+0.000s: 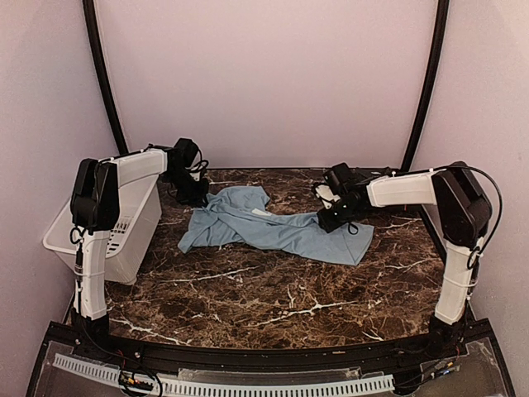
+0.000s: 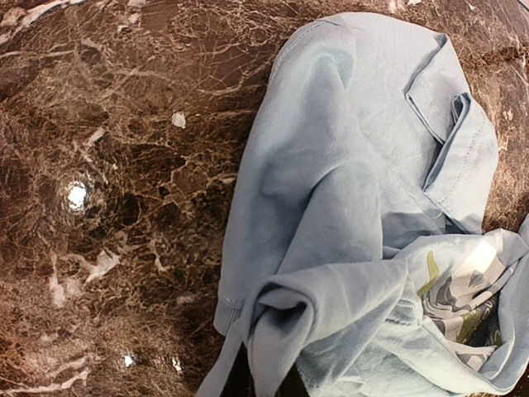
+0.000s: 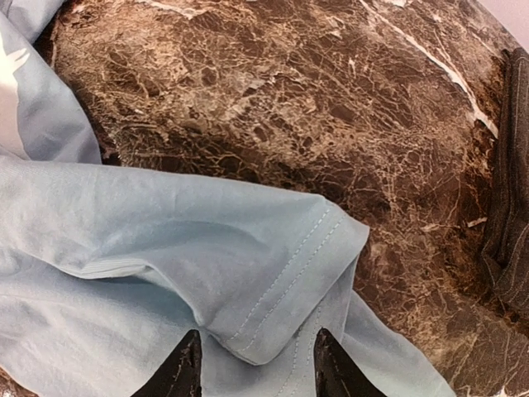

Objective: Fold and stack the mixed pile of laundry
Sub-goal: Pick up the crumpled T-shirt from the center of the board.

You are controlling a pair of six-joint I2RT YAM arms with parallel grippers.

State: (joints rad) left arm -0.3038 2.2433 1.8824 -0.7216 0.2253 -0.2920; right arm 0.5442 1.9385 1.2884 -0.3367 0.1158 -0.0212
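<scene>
Counting two garments: one light blue T-shirt (image 1: 273, 227), lying crumpled and stretched sideways across the back half of the tabletop (image 1: 273, 298), and one black pinstriped shirt (image 3: 508, 207), showing only as a strip at the right edge of the right wrist view, with brown marble separating it from the T-shirt's sleeve. Counting also two arms and one white bin (image 1: 124, 240).

Offering open marble across the whole near half, in front of the cloth.

Sitting at the tabletop's left edge, the bin, its inside mostly hidden behind the left arm (image 1: 95, 207); contents impossible to tell.

Hanging spread apart over a stitched sleeve hem of the T-shirt, the right jaws, pinching nothing. Reaching toward the T-shirt's back left corner, the left jaws, just showing at the bottom edge of their own wrist view; spread or pressed together, cannot tell.
</scene>
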